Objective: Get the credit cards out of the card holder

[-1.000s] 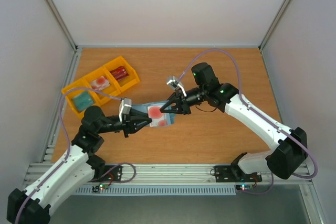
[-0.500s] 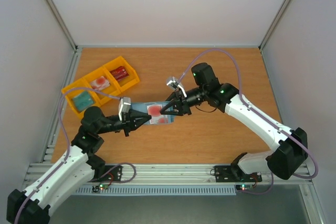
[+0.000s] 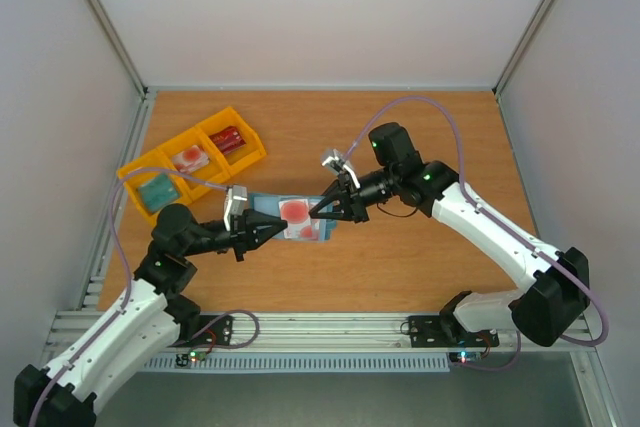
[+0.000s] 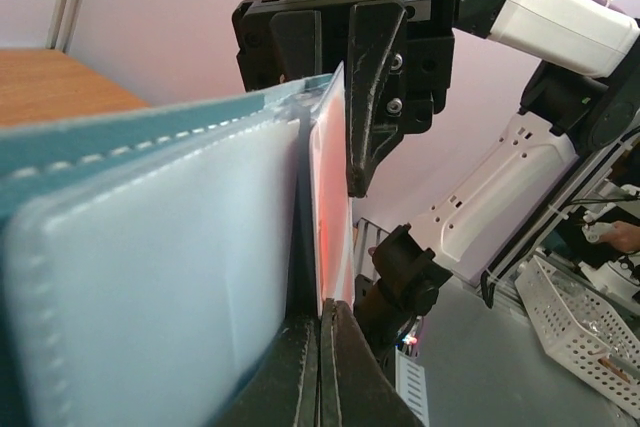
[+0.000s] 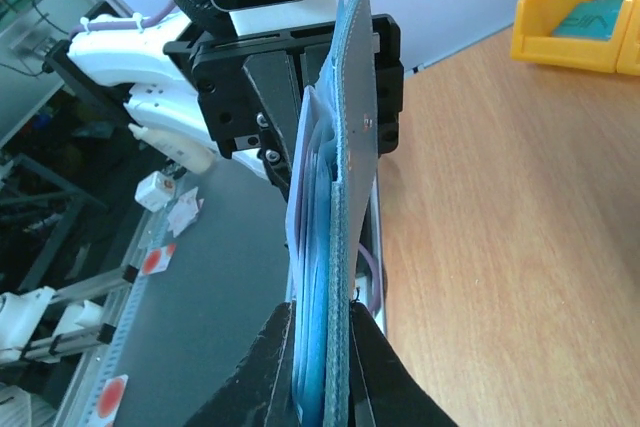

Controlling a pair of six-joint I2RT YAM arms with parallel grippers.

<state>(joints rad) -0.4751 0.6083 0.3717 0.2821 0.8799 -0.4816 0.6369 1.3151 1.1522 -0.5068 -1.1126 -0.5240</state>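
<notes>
The slate-blue card holder (image 3: pixel 263 204) hangs open above the table between my two grippers. A pinkish-red credit card (image 3: pixel 296 211) with a red disc shows on its inner face. My right gripper (image 3: pixel 318 211) is shut on the card holder's right edge; in the right wrist view the card holder (image 5: pixel 350 127) stands edge-on between that gripper's (image 5: pixel 325 312) fingers, pale layers beside it. My left gripper (image 3: pixel 275 229) is shut. In the left wrist view its (image 4: pixel 322 319) closed jaws pinch the near edge of the pinkish-red card (image 4: pixel 332 197), beside the card holder's pocket panel (image 4: pixel 150 247).
A yellow three-compartment tray (image 3: pixel 243 159) sits at the back left, holding a teal card (image 3: pixel 157 189), a pinkish card (image 3: pixel 190 158) and a red item (image 3: pixel 228 139). White walls enclose the table on three sides. The tray (image 5: pixel 560 37) also shows in the right wrist view.
My left gripper has closed onto the card's edge. The right gripper loosened briefly and shut again on the card holder, which has shifted slightly left and flatter.
</notes>
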